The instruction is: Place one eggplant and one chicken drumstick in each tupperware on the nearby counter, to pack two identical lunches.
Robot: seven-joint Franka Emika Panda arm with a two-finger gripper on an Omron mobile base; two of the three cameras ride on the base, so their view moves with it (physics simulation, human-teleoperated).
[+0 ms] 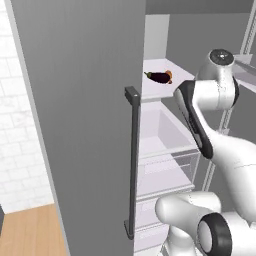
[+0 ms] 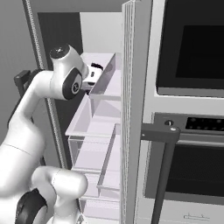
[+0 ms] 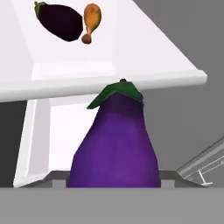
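Hand view: an eggplant (image 3: 116,144) (glossy purple, green cap up) fills the foreground, held in the end effector, whose tips show on either side of it. Expect smooth, slippery, firm skin, so keep your grip across the broad belly. On the fridge shelf (image 3: 144,52) beyond lie a second eggplant (image 3: 59,22) touching a chicken drumstick (image 3: 91,21).

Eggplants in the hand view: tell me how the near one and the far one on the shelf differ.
The near eggplant looks bright purple; the far eggplant looks almost black. The near one points its green cap away from the camera at the gripper's end; the far one lies on the white shelf beside a chicken drumstick. Both have green caps.
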